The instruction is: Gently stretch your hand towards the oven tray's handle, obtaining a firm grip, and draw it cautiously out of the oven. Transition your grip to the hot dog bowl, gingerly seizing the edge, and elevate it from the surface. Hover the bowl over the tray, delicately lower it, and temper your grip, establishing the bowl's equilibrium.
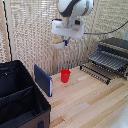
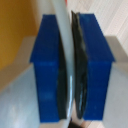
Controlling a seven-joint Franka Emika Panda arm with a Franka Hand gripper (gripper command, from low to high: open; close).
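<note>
A robot arm's gripper [image 1: 61, 44] held the hot dog bowl [image 1: 58, 45] high above the wooden worktop [image 1: 85, 100], its blue jaws clenched on the bowl's white rim. The oven tray [image 1: 96, 71] stuck out of the oven [image 1: 113, 55] at the exterior view's right.

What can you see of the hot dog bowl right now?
The hot dog bowl is a small round white bowl with yellowish food showing at its top. It hangs in the air, held by the gripper, high above the wooden table and the red cup. In the wrist view its thin pale rim is pinched between blue pads.
</note>
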